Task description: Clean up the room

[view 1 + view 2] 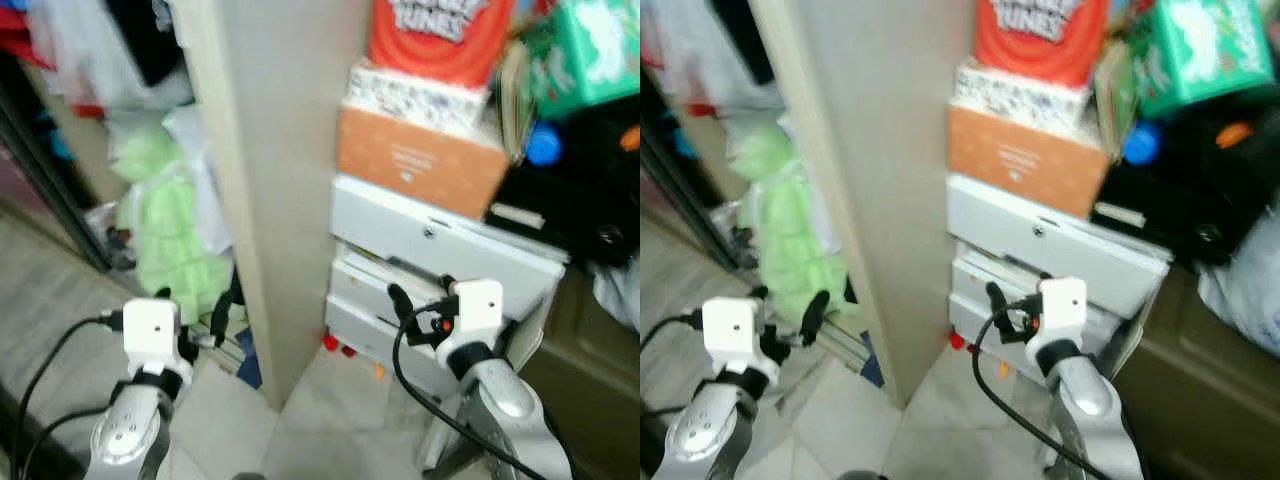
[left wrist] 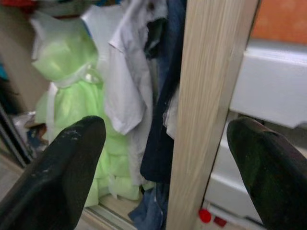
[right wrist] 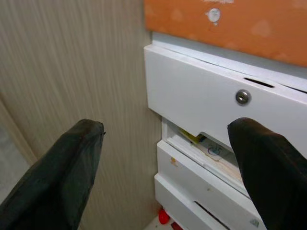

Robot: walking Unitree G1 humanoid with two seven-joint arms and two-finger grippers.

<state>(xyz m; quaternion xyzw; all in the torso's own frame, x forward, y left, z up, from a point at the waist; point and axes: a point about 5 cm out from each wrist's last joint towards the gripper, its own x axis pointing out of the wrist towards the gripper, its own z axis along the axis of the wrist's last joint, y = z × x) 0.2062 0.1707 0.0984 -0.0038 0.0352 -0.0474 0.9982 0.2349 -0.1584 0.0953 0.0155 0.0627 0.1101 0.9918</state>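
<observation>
My left gripper (image 1: 192, 310) is open and empty, held low in front of a pale green dress (image 1: 170, 230) that hangs beside white and dark clothes (image 2: 129, 81) in an open wardrobe. My right gripper (image 1: 420, 292) is also open and empty, close to a white drawer unit (image 1: 440, 250). One drawer of the unit stands slightly out, with papers (image 3: 201, 141) showing in the gap. Small red bits (image 1: 335, 345) lie on the floor at the foot of the unit. A light wooden panel (image 1: 270, 200) stands between the wardrobe and the drawers.
An orange box (image 1: 420, 160), a patterned box and a red item are stacked on the drawer unit. To the right are a green box (image 1: 585, 50), a blue ball (image 1: 543, 145) and a black bag (image 1: 580, 200). Pale floor tiles (image 1: 320, 410) lie in front.
</observation>
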